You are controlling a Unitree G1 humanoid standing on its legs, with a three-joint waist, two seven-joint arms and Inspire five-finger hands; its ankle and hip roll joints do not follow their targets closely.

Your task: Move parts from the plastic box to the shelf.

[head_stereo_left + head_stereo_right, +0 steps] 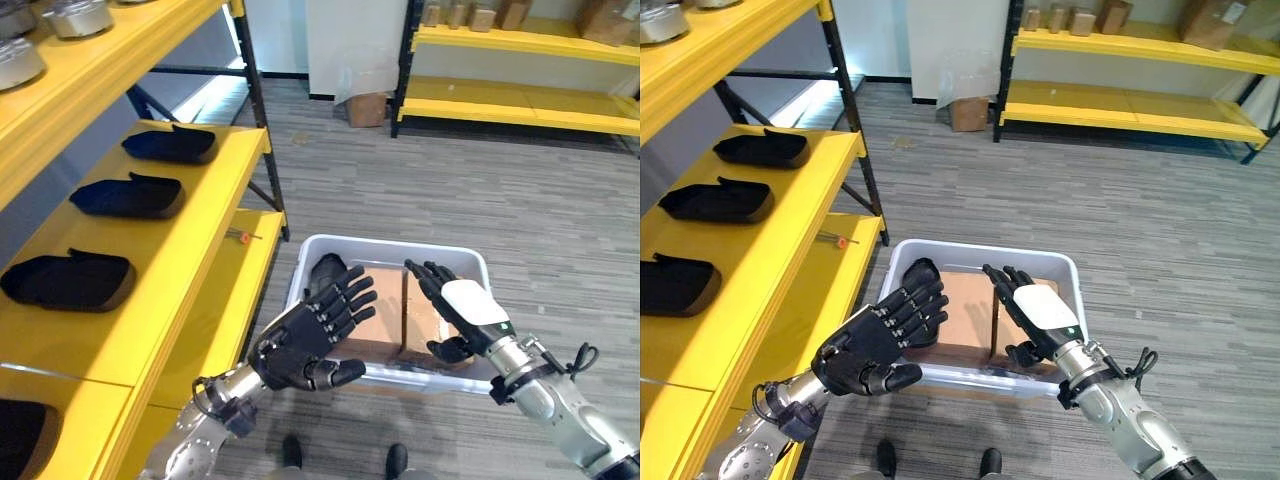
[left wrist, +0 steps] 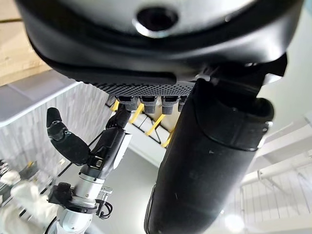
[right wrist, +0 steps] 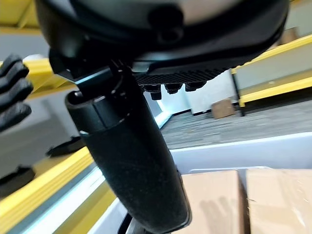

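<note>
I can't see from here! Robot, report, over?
Both hands open: left hand, right hand over plastic box. Black part inside beside cardboard. Nothing blocking shelf.

This looks like a warehouse or factory storeroom. Industrial racking with yellow boards and black steel uprights stands at the left, its yellow shelf point(image 1: 190, 240) carrying a row of identical black moulded parts point(image 1: 130, 196), while metal dishes point(image 1: 75, 17) sit on the level above. A second yellow rack point(image 1: 520, 95) lines the far wall and holds cardboard cartons point(image 1: 605, 20). The floor point(image 1: 450, 190) is grey striped carpet tile, with a small cardboard box point(image 1: 366, 108) at the base of a white wall. A white plastic box point(image 1: 395, 250) lined with cardboard stands on the floor beside the near rack.
</note>
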